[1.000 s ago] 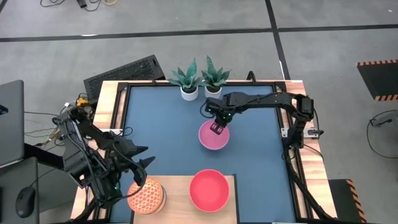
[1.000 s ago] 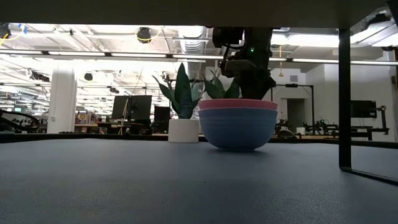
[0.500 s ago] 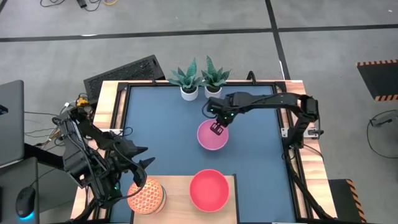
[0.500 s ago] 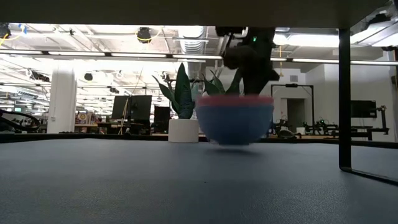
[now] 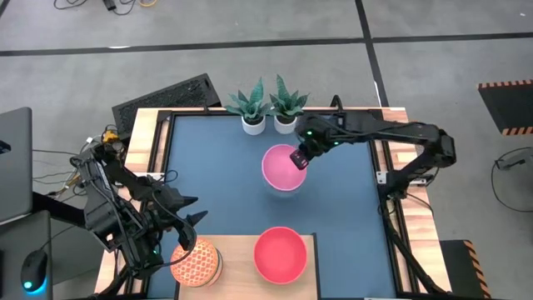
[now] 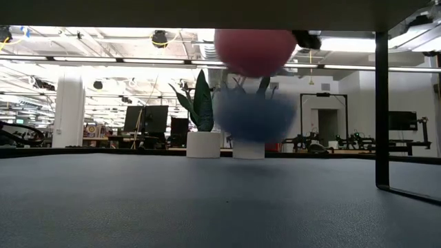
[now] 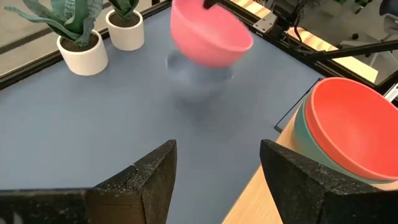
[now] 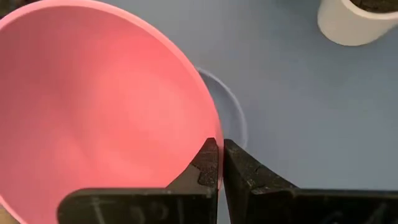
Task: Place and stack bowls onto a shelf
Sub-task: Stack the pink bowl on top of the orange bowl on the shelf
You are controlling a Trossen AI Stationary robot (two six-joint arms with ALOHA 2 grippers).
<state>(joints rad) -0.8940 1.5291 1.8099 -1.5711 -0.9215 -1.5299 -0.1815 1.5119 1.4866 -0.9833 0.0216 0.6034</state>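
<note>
My right gripper is shut on a pink bowl, held high above the blue tabletop; it also shows in the low view. A light blue bowl shows blurred right below it, apart from it, and its rim shows in the right wrist view. My left gripper is open and empty at the near left, beside an orange-red patterned bowl on the pale wood shelf. A red bowl sits nested in a green bowl on the shelf. My right gripper pinches the pink bowl's rim on the side toward the table's far right, one finger inside the bowl and one outside. The fingers come from above, pointing down. The bowl is lifted clear and hangs tilted below them.
Two white pots with green plants stand at the table's far edge, close behind the lifted bowl. Black frame rails and wooden side rails run along the table's edges. Bare tabletop lies between the bowls and the shelf.
My right gripper has risen with the pink bowl and gone a little toward the table's far right. The light blue bowl first rose with the pink one off the table, then came apart from it and now shows blurred below it.
</note>
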